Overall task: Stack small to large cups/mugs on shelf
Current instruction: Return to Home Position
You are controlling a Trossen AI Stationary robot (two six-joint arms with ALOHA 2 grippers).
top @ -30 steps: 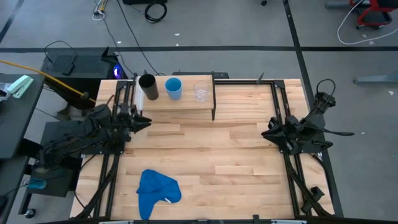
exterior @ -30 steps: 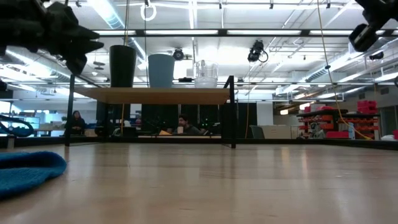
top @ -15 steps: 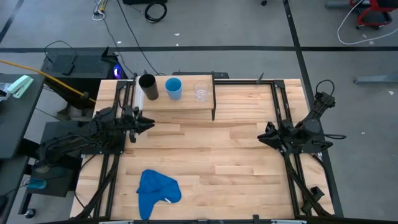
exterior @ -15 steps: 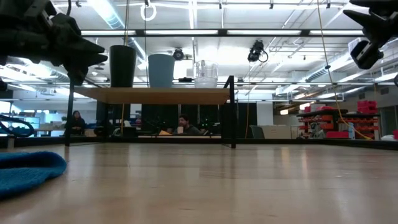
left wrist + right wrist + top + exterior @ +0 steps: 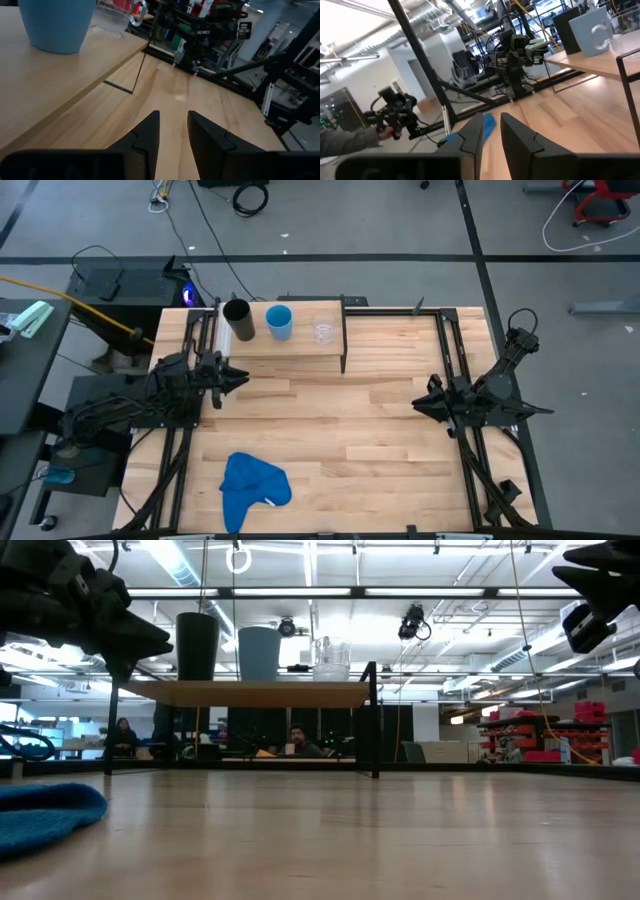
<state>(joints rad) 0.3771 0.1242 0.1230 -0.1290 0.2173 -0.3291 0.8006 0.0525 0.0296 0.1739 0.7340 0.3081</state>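
Observation:
Three cups stand side by side on their bases on the shelf [image 5: 290, 340] at the table's far side: a black cup [image 5: 238, 318] on the left, a light-blue cup [image 5: 280, 321] in the middle and a clear cup [image 5: 323, 330] on the right. My left gripper [image 5: 236, 378] hovers open just in front of the shelf's left end, above the table. My right gripper [image 5: 418, 402] hovers open at the table's right, pointing toward the middle. In both wrist views the fingers [image 5: 150, 130] [image 5: 472, 132] have nothing between them.
A crumpled blue cloth [image 5: 252, 485] lies near the table's front left. The shelf's thin black legs [image 5: 373, 720] stand on the tabletop. Bare wooden tabletop [image 5: 350, 430] spans the middle between the arms. People sit in the room beyond the table [image 5: 295, 740].
Both grippers have sunk a little toward the table, still open and holding nothing. The right one has also shifted slightly toward the table's near edge. The cups have not moved.

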